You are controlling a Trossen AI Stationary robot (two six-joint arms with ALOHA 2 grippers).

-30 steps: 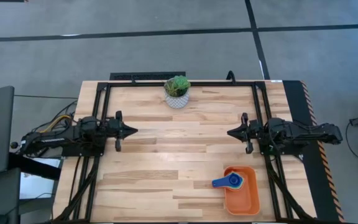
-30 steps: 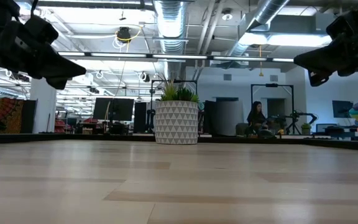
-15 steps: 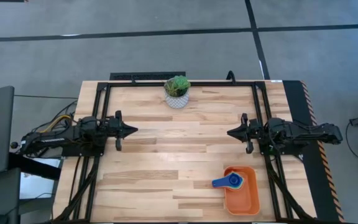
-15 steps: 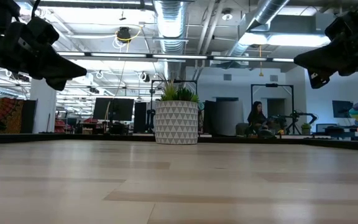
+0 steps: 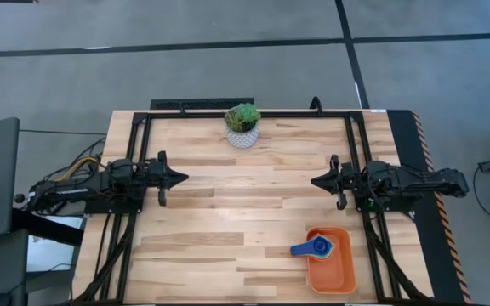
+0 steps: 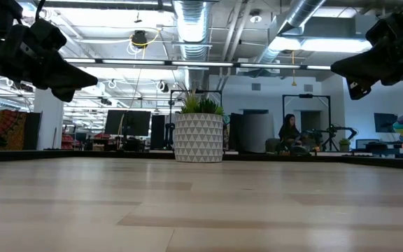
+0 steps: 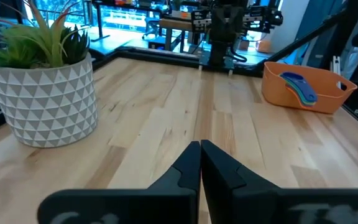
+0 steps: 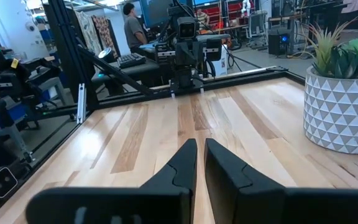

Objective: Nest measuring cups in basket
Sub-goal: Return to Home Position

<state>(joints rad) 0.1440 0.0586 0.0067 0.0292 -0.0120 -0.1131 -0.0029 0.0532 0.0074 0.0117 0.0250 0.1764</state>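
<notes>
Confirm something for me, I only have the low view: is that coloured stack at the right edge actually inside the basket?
Observer: Yes. The high view shows the nested measuring cups sitting inside the orange basket, with the dark blue handle reaching over its rim.
Reviewer: Are the end effectors holding anything?
Observer: No. The wrist views show the left end effector shut on nothing and the right end effector slightly open and empty.
Reviewer: Any loose cups outside the basket?
Observer: None show in the high view. Apart from the basket, only the potted plant stands there, at the back edge between the arms.
</notes>
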